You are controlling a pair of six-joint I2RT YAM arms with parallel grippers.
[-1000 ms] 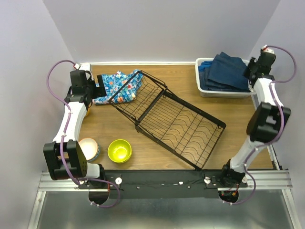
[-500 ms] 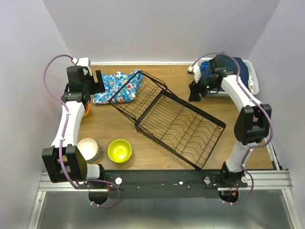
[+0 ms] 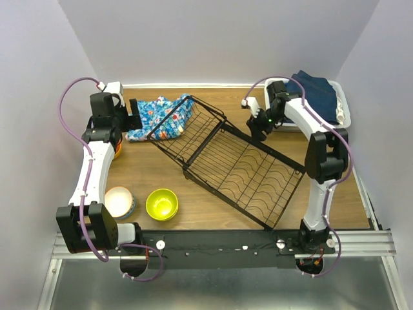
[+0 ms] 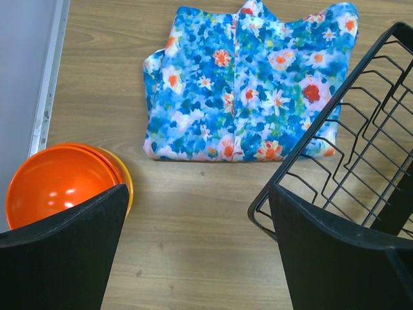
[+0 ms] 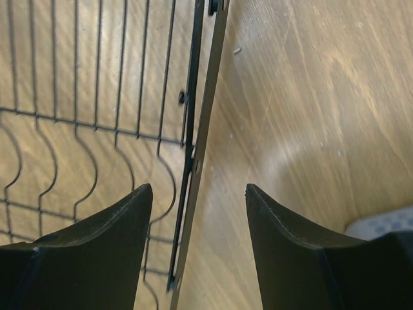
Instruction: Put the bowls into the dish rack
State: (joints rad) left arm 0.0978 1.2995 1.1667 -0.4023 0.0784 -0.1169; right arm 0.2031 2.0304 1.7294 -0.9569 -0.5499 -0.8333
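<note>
The left gripper is held open and empty, with stacked orange bowls just to its left, a flowered cloth ahead and the dish rack just to its right. The right gripper is likewise spread, nothing grasped, the rack's rim being seen below the gap between its fingers. A green bowl and a white bowl are seen well behind the left gripper.

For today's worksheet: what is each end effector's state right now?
Left end effector: open, holding nothing.
Right end effector: open, holding nothing.
</note>
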